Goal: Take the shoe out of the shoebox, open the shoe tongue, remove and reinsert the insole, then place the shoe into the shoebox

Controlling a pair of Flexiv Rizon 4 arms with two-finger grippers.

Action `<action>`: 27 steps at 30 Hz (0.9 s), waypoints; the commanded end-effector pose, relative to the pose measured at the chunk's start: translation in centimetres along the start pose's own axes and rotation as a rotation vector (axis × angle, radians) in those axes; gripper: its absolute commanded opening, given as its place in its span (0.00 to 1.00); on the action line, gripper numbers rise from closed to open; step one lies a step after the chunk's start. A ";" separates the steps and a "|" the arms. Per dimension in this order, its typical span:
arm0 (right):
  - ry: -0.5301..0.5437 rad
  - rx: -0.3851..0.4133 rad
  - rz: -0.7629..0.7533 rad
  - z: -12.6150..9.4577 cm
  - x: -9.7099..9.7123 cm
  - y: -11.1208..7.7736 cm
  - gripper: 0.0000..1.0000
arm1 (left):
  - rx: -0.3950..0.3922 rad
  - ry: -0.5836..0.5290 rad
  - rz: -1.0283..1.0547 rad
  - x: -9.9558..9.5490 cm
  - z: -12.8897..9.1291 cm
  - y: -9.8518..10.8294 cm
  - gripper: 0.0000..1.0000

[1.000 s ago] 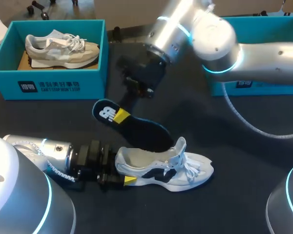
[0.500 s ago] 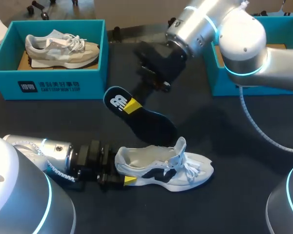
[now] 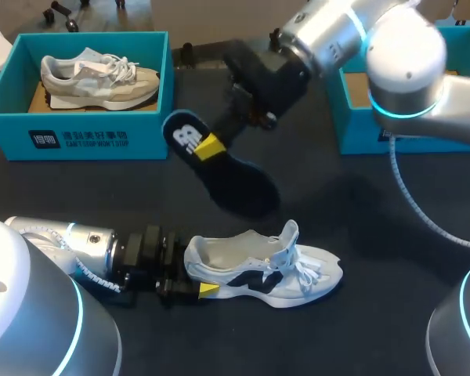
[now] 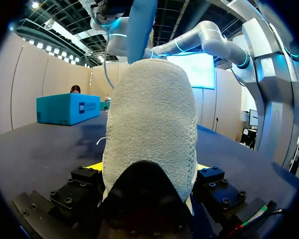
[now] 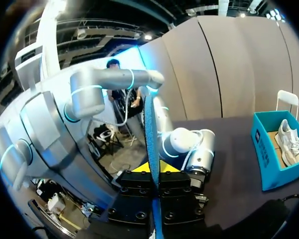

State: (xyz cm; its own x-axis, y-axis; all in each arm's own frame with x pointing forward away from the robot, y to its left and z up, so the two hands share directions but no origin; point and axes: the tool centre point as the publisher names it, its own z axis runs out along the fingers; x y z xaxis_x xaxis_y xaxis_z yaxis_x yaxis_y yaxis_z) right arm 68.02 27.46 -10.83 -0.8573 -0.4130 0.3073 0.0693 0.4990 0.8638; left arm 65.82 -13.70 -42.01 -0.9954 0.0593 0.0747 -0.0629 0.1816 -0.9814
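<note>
I find the white-and-navy sneaker [image 3: 266,270] unboxed, heel clamped in my left gripper [image 3: 194,274], its dark blue insole [image 3: 231,176] pinched aloft at twelve o'clock by my right gripper [image 3: 218,146]; reinsertion and boxing outstanding.

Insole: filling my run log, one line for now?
left gripper: shut on white shoe heel | right gripper: shut on insole | insole: out of shoe

My table [image 3: 102,188]: flat black matte top, runs past nearly every edge of the head view. Light comes from overhead and soft shadows lie on the top. In L wrist view the same surface reads dark grey-blue w/ faint sheen.
</note>
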 end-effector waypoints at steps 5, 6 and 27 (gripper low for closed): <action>-0.067 -0.119 -0.045 -3.2 5.1 0.9 0.00 | -0.001 -0.002 -0.001 -0.2 0.0 0.4 0.00; -0.055 -0.141 -0.050 -3.4 5.3 1.0 0.00 | -0.001 -0.002 -0.001 -0.2 0.0 0.4 0.00; -0.115 -0.155 -0.091 -5.3 7.4 3.3 0.00 | -0.001 -0.002 -0.001 -0.2 0.0 0.4 0.00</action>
State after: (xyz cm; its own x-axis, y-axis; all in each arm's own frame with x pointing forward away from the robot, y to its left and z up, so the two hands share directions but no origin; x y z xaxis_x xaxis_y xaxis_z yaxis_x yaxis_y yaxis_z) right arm 65.75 22.95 -4.94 -0.9000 -0.3850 0.2042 0.0705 0.3339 0.9400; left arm 65.82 -13.70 -42.01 -0.9954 0.0593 0.0747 -0.0628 0.1816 -0.9814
